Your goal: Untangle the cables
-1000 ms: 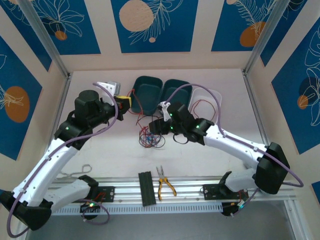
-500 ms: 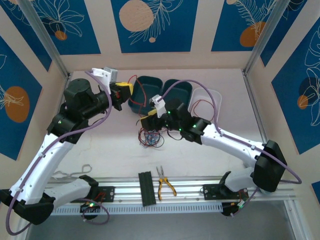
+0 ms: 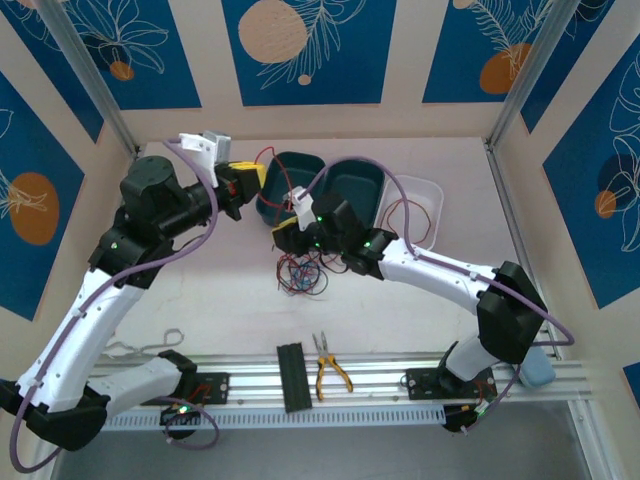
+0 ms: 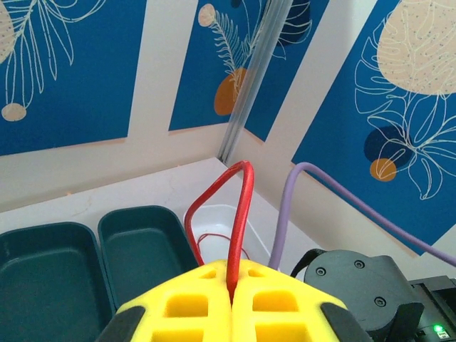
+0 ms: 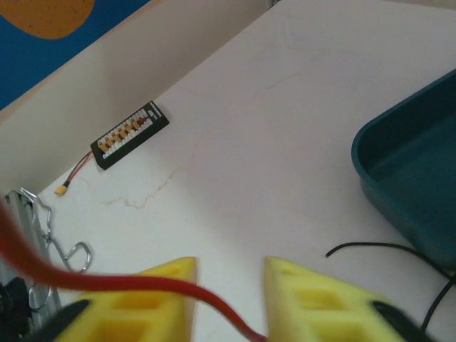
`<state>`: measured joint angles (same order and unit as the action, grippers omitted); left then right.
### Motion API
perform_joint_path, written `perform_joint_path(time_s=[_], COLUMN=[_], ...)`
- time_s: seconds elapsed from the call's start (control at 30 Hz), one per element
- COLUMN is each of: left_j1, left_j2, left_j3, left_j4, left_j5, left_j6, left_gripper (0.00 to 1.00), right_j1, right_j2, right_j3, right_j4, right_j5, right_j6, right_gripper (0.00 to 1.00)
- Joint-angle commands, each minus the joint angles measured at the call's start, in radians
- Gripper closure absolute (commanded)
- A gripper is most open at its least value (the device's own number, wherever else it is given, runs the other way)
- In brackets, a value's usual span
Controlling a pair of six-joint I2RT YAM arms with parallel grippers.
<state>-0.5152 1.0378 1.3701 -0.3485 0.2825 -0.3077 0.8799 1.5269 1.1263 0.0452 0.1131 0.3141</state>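
Left arm [image 3: 85,320] and right arm [image 3: 440,275]: white link shells, black joint housings, green indicator lights lit. Lilac cable [image 4: 280,214] runs loosely along each arm. Fingers [image 4: 192,306] are yellow with rectangular cut-outs. Black wrist housing [image 4: 353,274] carries recessed screws.

The tabletop [image 3: 210,290] is pale and flat. At the back stands a dark green tub [image 3: 303,170], with a second green tub [image 3: 365,185] just beside it. A white tub [image 3: 422,198] stands on their right. A messy heap of thin cables [image 3: 300,275] lies in the middle. Yellow-handled pliers [image 3: 331,368] and a black bar [image 3: 292,377] lie at the near edge.
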Motion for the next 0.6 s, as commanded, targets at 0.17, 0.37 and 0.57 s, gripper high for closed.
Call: perform_joint_path(time_s=[0.17, 0.37, 0.57], left_j1=[0.005, 0.007, 0.007], left_j2=[-0.077, -0.101, -0.105], left_j3=[-0.039, -0.094, -0.141], left_j4=[-0.002, 0.002, 0.005], left_j5=[-0.123, -0.190, -0.172], left_j6=[0.014, -0.002, -0.020], left_gripper=[0.97, 0.66, 0.10], right_j1=[-0.002, -0.010, -0.012], right_j2=[-0.144, -0.231, -0.283], right_j3=[0.007, 0.026, 0.106], right_j4=[0.005, -0.037, -0.137], right_j5=[0.108, 0.134, 0.211], right_j6=[-0.003, -0.009, 0.006], right_gripper=[1.00, 1.00, 1.00])
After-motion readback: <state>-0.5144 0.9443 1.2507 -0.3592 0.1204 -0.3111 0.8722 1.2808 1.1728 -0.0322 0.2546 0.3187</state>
